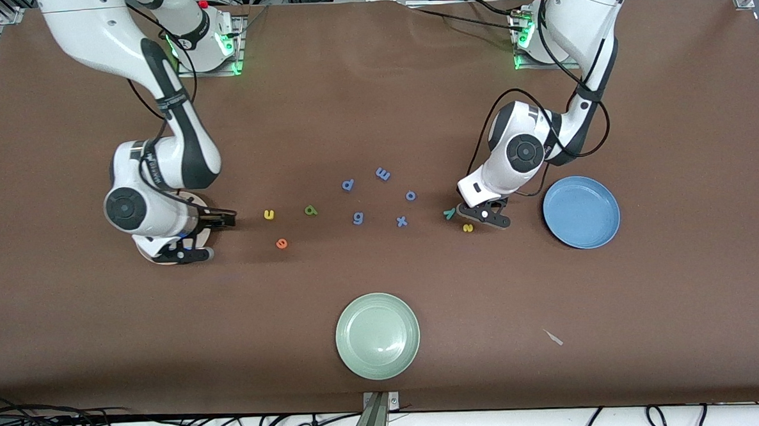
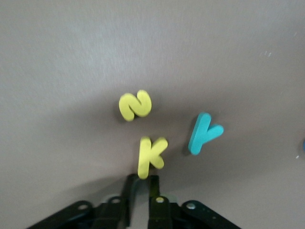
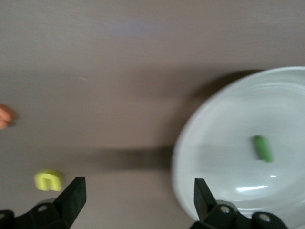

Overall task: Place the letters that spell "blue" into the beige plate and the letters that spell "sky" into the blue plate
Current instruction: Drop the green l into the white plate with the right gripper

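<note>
My left gripper (image 1: 477, 214) (image 2: 141, 183) is down at the table beside the blue plate (image 1: 581, 212), slightly open at the stem of the yellow "k" (image 2: 150, 155). The yellow "s" (image 1: 468, 228) (image 2: 135, 105) and teal "y" (image 1: 449, 214) (image 2: 204, 133) lie close by. My right gripper (image 1: 213, 236) (image 3: 138, 191) hangs open and holds nothing, over the rim of the beige plate (image 1: 198, 200) (image 3: 228, 119). The green bar "l" (image 3: 263, 148) lies in that plate. Yellow "u" (image 1: 269, 214) (image 3: 48, 180), green "b" (image 1: 311, 210) and orange "e" (image 1: 281, 243) (image 3: 5, 116) lie on the cloth.
Blue letters "p" (image 1: 348, 185), "m" (image 1: 383, 174), "o" (image 1: 411, 195), "g" (image 1: 358, 218) and "x" (image 1: 402, 221) are scattered mid-table. A pale green plate (image 1: 378, 335) sits nearer the front camera. The right arm's wrist covers most of the beige plate.
</note>
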`<action>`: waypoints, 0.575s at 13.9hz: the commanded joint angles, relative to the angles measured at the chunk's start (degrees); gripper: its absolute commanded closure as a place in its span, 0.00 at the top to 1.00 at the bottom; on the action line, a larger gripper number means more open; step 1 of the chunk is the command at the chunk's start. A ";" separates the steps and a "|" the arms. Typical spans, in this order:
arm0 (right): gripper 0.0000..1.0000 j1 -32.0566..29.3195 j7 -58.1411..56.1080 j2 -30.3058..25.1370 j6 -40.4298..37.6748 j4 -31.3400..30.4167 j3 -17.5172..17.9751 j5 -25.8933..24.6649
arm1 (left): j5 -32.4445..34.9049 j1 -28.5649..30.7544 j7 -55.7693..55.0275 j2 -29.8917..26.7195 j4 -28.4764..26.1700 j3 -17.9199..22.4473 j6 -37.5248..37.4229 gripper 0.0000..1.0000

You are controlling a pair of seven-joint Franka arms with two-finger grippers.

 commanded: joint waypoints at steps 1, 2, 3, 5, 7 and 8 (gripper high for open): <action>1.00 4.06 8.84 0.56 3.12 -0.56 0.71 1.51 | -1.58 -0.94 0.78 0.80 4.07 0.98 -0.14 0.79; 1.00 5.47 10.87 1.09 4.43 -0.82 0.72 1.51 | -1.58 -1.03 0.52 0.98 4.26 0.98 -0.15 0.79; 1.00 6.44 11.68 1.27 5.92 -1.69 0.72 1.51 | -1.58 -1.21 0.43 1.24 4.26 0.98 -0.06 0.79; 1.00 6.72 11.86 1.36 10.66 -4.76 1.24 1.51 | -1.58 -1.73 0.52 1.85 4.26 0.98 -0.06 0.79; 1.00 6.72 13.61 1.36 13.23 -6.27 3.00 1.51 | -1.50 -2.26 0.52 2.64 4.26 0.98 0.03 0.80; 1.00 6.72 13.79 1.36 13.06 -6.27 3.09 1.59 | -1.49 -2.61 0.52 3.08 4.26 0.98 0.12 0.80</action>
